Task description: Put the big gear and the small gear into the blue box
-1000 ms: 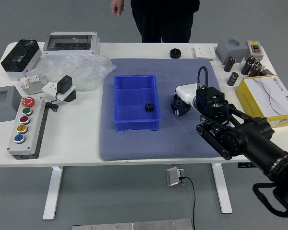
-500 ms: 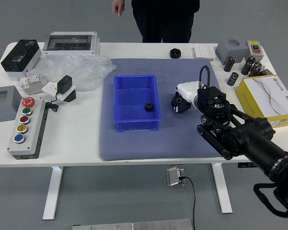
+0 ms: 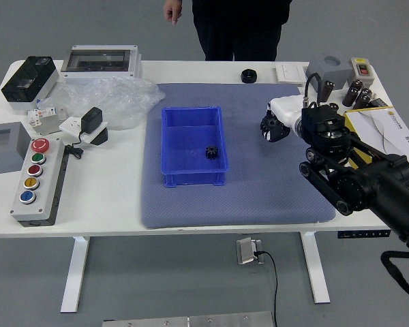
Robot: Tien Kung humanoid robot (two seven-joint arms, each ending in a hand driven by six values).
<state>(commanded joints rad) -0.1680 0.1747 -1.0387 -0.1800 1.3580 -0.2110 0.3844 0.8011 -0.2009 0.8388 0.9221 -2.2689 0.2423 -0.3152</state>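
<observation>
The blue box (image 3: 191, 144) stands on the grey-blue mat, with a small black gear (image 3: 212, 152) lying inside near its right wall. Beyond the box, by the mat's far edge, sits a round black part (image 3: 249, 75); its teeth are not clear, so I cannot tell whether it is the big gear. My right hand (image 3: 276, 127), white with black parts, hangs over the mat to the right of the box, apart from it. Whether it holds anything cannot be made out. My left arm is out of view.
A yellow-edged box (image 3: 383, 136) and several dark cylinders (image 3: 355, 92) are at the right. Plastic wrap (image 3: 119, 101) and a button panel (image 3: 39, 182) lie to the left. A person (image 3: 242, 30) stands at the far side, one hand (image 3: 172, 9) hanging away from the table.
My right hand and arm have moved to the right and toward the far side, away from the blue box. The person has shifted slightly right. The small gear in the box has not moved.
</observation>
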